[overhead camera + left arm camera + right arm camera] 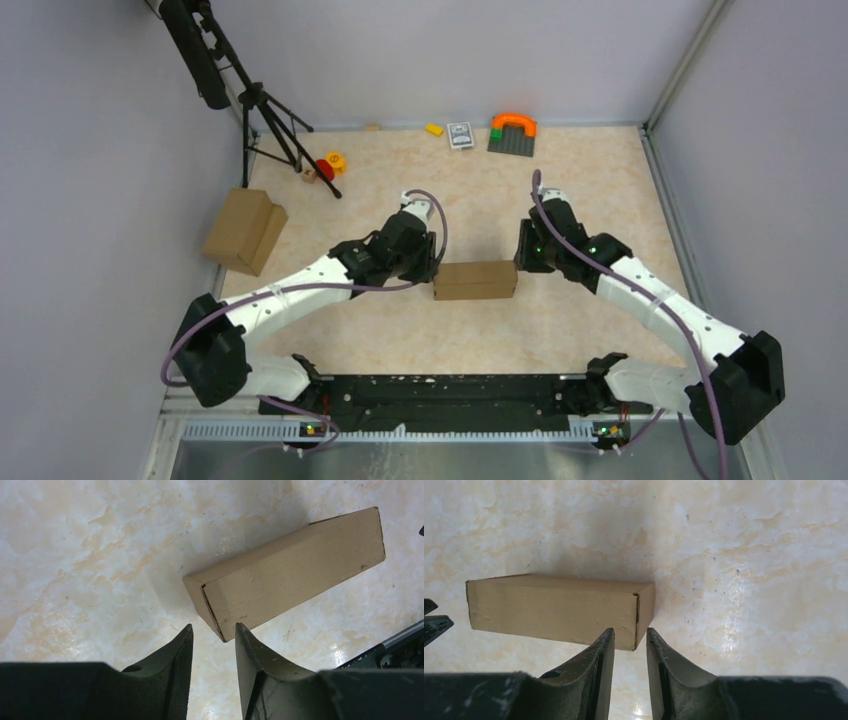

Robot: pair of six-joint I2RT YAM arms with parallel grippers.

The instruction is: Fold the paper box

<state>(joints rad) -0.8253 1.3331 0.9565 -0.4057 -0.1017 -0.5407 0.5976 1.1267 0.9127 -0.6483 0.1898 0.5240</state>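
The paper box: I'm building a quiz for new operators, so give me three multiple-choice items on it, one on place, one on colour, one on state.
1. Where is the paper box?
A. Against a tripod leg.
B. Between the left gripper and the right gripper.
C. On a grey baseplate.

2. What colour is it?
A. White.
B. Orange.
C. Plain brown.

3. What state is it in?
A. A flat sheet with flaps spread.
B. A closed carton lying on the table.
C. Lifted in shut jaws.

Answers:
1 B: the top view shows one gripper at each end of it.
2 C: every view shows bare brown cardboard.
3 B: both wrist views show closed sides, with the jaws apart and empty.
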